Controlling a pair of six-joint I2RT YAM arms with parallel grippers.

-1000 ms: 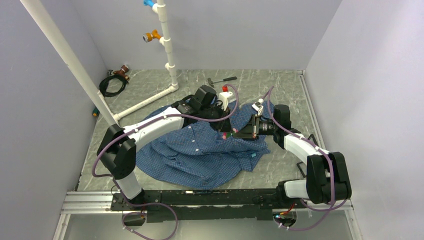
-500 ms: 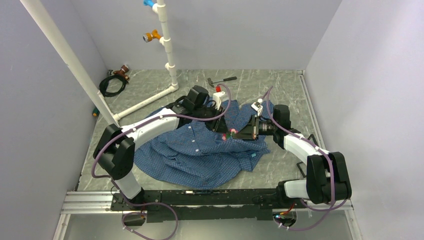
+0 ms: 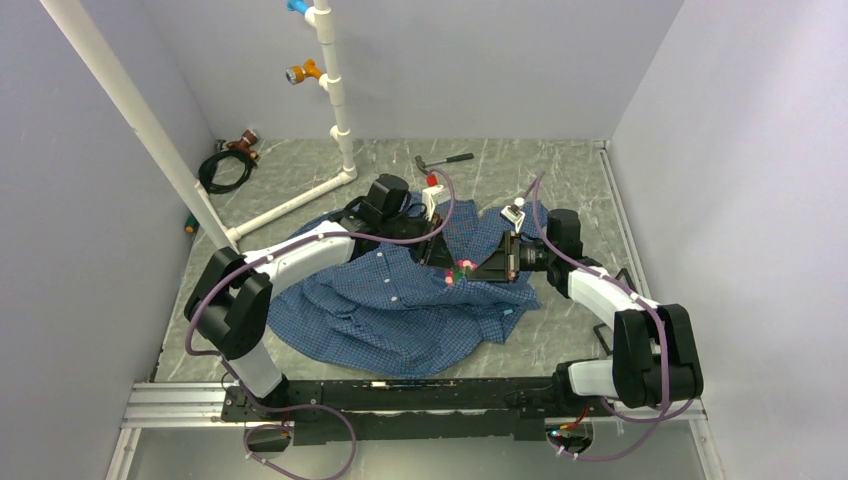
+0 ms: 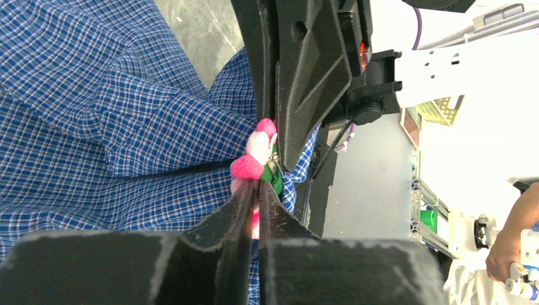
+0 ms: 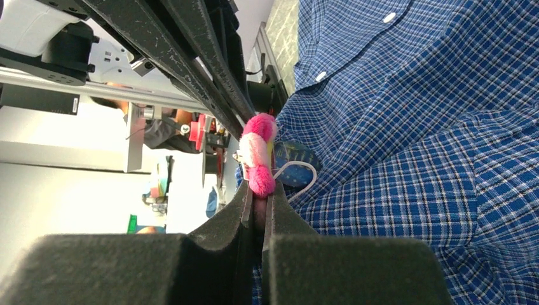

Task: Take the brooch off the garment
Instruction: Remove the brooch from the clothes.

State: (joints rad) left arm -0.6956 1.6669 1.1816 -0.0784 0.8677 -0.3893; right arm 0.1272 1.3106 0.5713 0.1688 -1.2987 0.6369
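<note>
**Desk:** What is at the centre of the frame?

**Photographer:** Two robot arms meet tip to tip over the garment (image 3: 390, 310), a blue checked shirt lying crumpled on the grey marbled table (image 3: 560, 190). The brooch (image 3: 458, 270), a small pink flower with a green centre, is over the shirt's right-hand part, towards the far side. It sits right between the two sets of fingertips.

**Desk:** The left gripper?

**Photographer:** The left gripper (image 4: 257, 184) reaches in from the left with its jaws drawn almost together, leaving only a slit. Pink shows inside that slit, and the brooch's lobes bulge just past the tips. It has the brooch pinched.

**Desk:** And the right?

**Photographer:** The right gripper (image 5: 257, 189) comes in from the right, closed to a hairline. The brooch rests against its tips, with pink lobes stacked above them. Whether it nips the brooch itself or the cloth behind it cannot be told.

**Desk:** Is the brooch free of the shirt?

**Photographer:** That cannot be told. Checked cloth lies close behind it in both wrist views, and a thin white loop (image 5: 299, 170) curls just beside it.

**Desk:** Surroundings?

**Photographer:** A white pipe frame (image 3: 335, 100) stands at the far left. A hammer (image 3: 445, 160) lies near the far edge, and a coil of black cable (image 3: 222, 168) lies in the far left corner.
</note>
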